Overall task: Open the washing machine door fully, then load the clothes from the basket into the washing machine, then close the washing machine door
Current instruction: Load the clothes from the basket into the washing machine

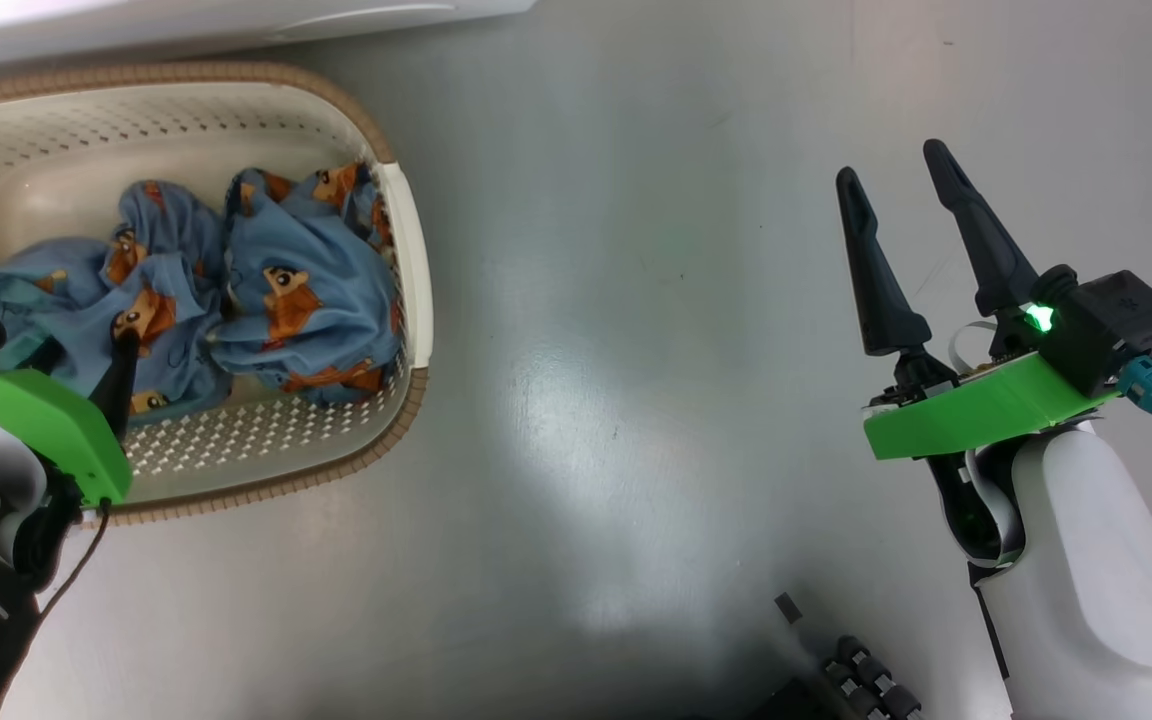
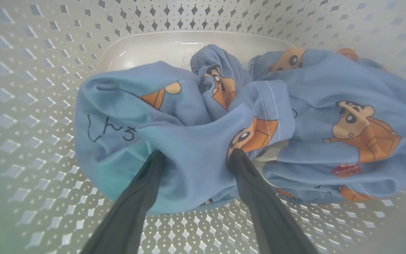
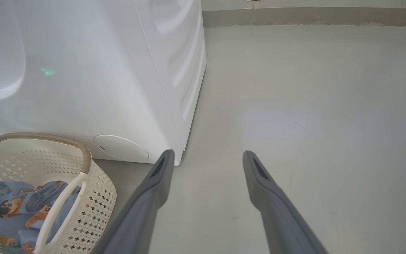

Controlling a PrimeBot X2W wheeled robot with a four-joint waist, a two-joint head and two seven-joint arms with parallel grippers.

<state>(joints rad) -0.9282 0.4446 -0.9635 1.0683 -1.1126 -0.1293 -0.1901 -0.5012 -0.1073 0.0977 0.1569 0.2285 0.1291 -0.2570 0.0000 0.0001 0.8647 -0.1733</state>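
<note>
The washing machine (image 3: 83, 70) is a big white cabinet ahead of the right gripper (image 3: 208, 153) and off to its left. The cabinet's lower corner lies just beyond that gripper's left fingertip in the right wrist view. A small round cover (image 3: 121, 148) sits low on the cabinet's face. Grey floor (image 1: 636, 400) spreads under and ahead of the right gripper, which hangs over bare floor, well apart from the basket (image 1: 418, 260), with its two dark fingers spread wide and nothing between them.

The basket, cream-white with perforated walls and a woven brown rim, stands on the floor at the foot of the washing machine. It surrounds the left gripper (image 2: 195, 154), which reaches down inside it. The clothes (image 2: 196, 116), two bundles of light blue fabric printed with orange-brown cartoon figures, lie on the basket's bottom, one directly at the left gripper's fingertips and the other just to its right. The left gripper's fingers (image 2: 143, 190) stand apart, both tips pressed into the nearer bundle, with a fold of blue cloth bulging between them; they are not clamped on it.
</note>
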